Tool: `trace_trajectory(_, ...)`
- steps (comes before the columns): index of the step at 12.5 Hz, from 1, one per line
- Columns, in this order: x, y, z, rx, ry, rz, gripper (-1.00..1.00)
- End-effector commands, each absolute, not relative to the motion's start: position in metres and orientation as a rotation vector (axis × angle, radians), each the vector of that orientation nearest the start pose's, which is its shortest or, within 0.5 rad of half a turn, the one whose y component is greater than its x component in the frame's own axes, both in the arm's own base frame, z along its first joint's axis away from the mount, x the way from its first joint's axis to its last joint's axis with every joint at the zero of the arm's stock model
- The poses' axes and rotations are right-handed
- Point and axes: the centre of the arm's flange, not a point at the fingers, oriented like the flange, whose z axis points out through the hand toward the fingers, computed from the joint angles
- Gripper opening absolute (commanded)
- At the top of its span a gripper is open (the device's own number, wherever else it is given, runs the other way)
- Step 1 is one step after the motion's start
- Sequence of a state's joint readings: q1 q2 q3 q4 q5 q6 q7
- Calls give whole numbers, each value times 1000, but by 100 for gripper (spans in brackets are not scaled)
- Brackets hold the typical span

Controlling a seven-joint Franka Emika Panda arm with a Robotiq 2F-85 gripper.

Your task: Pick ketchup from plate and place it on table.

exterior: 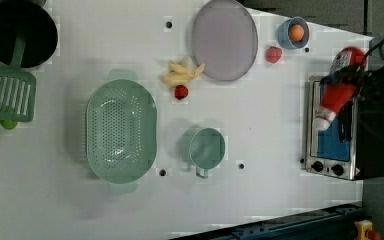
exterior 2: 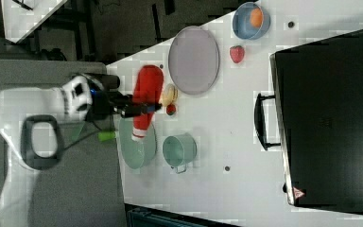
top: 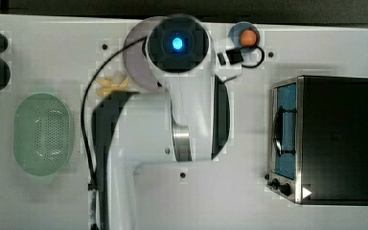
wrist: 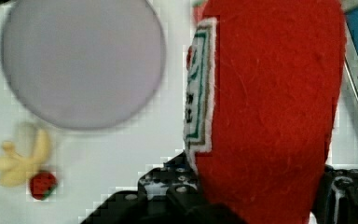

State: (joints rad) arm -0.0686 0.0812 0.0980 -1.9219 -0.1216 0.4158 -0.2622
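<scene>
The ketchup [exterior 2: 146, 101] was off the plate [exterior 2: 194, 59] and up in the air, clamped across its red felt body by the gripper [exterior 2: 139, 109], whose jaws stood partly open around the bottle's girth. In the right view it hung at centre left of the frame, white cap end pointing down toward the green colander [exterior 2: 137, 146]; in the left view the same bottle [exterior: 337, 87] appeared at the upper right, in front of the toaster oven [exterior: 332, 132]. The wrist view showed the bottle's label side [wrist: 200, 88] close up, with the bare plate [wrist: 81, 60] in the upper left of the frame and the banana [wrist: 21, 156] and a small red fruit [wrist: 42, 184] at lower left.

With the lift apparently done, the step in hand looked like the carry and set-down on the table [exterior: 260, 125]. To do it well, the arm would want to pick a bare white patch well apart from the green cup [exterior: 206, 148], the colander [exterior: 121, 131] and the banana [exterior: 181, 74]; the stretch at centre right of the left view seemed the roomiest. The bottle looked soft, so it would likely flop rather than stand: lowering until the cap end met the surface, then laying it down before letting go, would keep it from dropping or rolling.
</scene>
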Motion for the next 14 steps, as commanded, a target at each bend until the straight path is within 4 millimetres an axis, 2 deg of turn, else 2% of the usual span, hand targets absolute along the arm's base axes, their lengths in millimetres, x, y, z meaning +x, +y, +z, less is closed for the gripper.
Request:
trace_trajectory(1, 549, -18, 385, -3087, 913, 46, 20)
trace_trajectory(4, 524, -27, 330, -3033, 968, 81, 20)
trace_trajectory(9, 499, -29, 248, -2990, 990, 23, 20)
trace_trajectory(10, 493, -29, 233, -2992, 991, 45, 28)
trace_trajectory(12, 488, -28, 219, -2991, 988, 44, 70)
trace_trajectory(13, 488, -28, 220, -2989, 987, 31, 93)
trace_trajectory(14, 490, -28, 225, -2987, 987, 16, 100)
